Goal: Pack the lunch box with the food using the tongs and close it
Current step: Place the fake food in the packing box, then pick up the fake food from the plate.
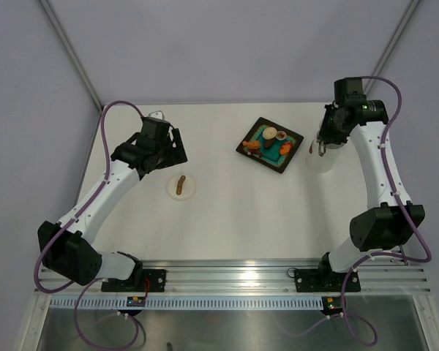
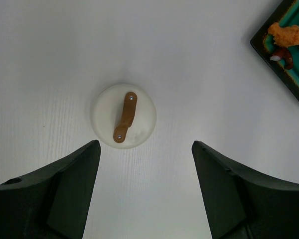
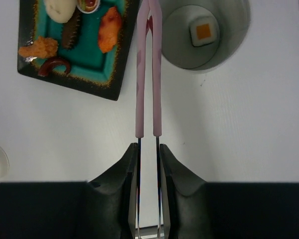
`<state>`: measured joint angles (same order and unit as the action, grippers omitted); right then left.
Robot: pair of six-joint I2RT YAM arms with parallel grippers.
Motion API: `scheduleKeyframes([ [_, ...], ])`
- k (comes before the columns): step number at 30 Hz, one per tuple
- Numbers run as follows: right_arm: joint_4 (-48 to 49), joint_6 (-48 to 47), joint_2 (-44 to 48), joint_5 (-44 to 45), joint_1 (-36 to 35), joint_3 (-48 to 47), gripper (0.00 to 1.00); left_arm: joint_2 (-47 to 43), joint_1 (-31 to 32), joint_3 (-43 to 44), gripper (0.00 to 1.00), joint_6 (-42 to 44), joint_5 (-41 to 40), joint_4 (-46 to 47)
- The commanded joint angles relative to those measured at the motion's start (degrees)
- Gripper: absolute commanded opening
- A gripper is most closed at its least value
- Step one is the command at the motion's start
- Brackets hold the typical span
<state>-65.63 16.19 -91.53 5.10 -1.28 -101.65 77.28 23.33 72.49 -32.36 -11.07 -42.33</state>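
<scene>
Viewing from overhead, you had the lunch box [image 1: 318,159] beside the tray [image 1: 241,149], its lid [image 1: 181,186] well apart near the left gripper [image 1: 170,148]. Left wrist: jaws stood wide, empty. Right wrist: the right gripper [image 3: 148,149] squeezed the tongs [image 3: 148,74] nearly shut; one food piece [image 3: 203,31] lay in the box. Packing was under way; the next move called for opening them over the box.

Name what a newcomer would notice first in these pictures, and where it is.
The pink tongs, clamped in the right gripper, reach between the food tray and the open tub, which holds one orange-centred piece. The lid lies on the table by the open left gripper.
</scene>
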Motion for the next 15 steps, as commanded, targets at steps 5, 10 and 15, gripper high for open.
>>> scheduleKeyframes([
  [5, 0.7, 1.5, 0.6, -1.8, -12.2, -1.6, 0.21, -1.6, -0.3, 2.7, 0.79, 1.5, -2.8, 0.9],
  [10, 5.5, 3.8, -3.0, -4.3, -13.6, 3.9, 0.22, -2.2, -0.4, 3.1, 0.79, 1.5, -2.0, 0.6],
  [15, 8.4, 5.7, -6.3, -4.8, -13.6, 6.5, 0.31, -2.2, -0.4, 2.3, 0.79, 1.3, -1.7, 0.8],
])
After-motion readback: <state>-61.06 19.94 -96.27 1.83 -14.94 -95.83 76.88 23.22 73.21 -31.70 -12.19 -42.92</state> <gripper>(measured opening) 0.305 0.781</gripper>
